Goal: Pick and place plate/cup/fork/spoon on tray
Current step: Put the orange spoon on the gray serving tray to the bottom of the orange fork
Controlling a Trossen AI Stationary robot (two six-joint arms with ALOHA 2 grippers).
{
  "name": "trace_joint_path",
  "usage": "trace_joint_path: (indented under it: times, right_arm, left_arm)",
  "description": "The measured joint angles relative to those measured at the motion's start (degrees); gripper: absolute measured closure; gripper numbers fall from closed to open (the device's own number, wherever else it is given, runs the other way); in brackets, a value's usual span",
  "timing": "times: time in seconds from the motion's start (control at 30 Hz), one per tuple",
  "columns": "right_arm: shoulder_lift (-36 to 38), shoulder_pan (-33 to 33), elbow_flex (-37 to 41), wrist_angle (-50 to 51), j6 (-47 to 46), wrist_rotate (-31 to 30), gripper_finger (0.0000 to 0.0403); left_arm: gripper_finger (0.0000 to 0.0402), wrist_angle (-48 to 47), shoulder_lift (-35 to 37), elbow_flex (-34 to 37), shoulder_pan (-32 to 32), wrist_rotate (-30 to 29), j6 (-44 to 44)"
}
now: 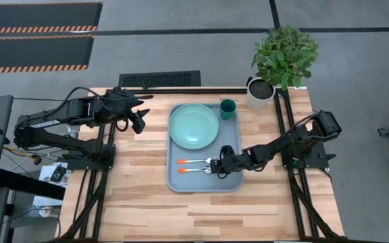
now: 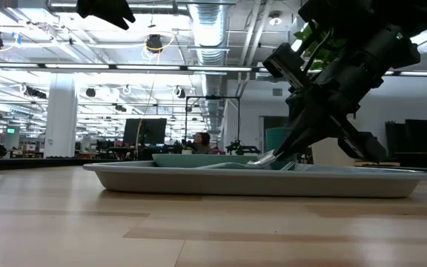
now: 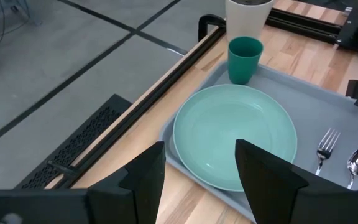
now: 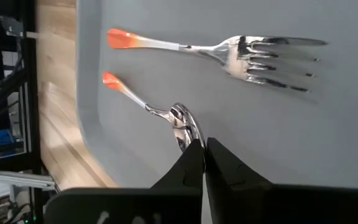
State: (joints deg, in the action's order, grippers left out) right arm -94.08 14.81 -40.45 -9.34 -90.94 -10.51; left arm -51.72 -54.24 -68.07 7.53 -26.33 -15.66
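All four items sit on the tray (image 1: 204, 181), which lies mid-tabletop, closer to the far edge: plate (image 1: 194, 125) fills the tray's far half, cup (image 1: 227, 109) upright in its far right corner, fork (image 1: 194, 162) and spoon (image 1: 196, 169) side by side along its near edge, orange handles pointing to the tray's left rim. Right claw (image 4: 204, 163) is down at the spoon's bowl end, fingers pinched together with no visible gap; the bowl lies right at the tips. Can't tell whether the tips grip the bowl's edge or just touch it; in the low view the spoon end looks slightly lifted off the tray floor, but the claw covers the contact. Left claw (image 3: 199, 168) hovers clear above the tabletop's far left area, just off the tray's left rim, fingers spread, holding nothing. My read: placing is essentially done; what's left is letting go of the spoon, if held, and pulling the right arm back. Potted plant (image 1: 282, 61) at the far right corner is not involved.
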Motion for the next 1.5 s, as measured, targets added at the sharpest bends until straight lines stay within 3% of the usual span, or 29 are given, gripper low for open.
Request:
trace_joint_path:
  times: [0.53,0.73,0.83,1.13,1.5]
  right_arm:
    - [0.0,2.3,-3.6,4.0,-1.4,-6.2,0.0387]
    - [-3.2,3.7,-3.6,-0.6,-2.7,-7.0,0.0384]
    - [-5.8,4.0,-4.5,-3.8,-2.7,-7.0,0.0385]
    - [-2.2,3.8,-4.6,5.0,-1.6,-6.9,0.0385]
    - [-2.7,2.6,-4.5,4.9,1.0,-4.6,0.0378]
  left_arm:
    - [0.0217,-0.3,0.0,0.0,0.0,-0.1,0.0]
    - [0.0217,-0.3,0.0,0.0,0.0,-0.1,-0.2]
    - [0.0217,-0.3,0.0,0.0,0.0,0.0,-0.3]
    - [0.0217,-0.3,-0.2,0.0,0.0,0.0,-0.4]
    - [0.0217,-0.3,-0.3,0.0,0.0,-1.3,-2.0]
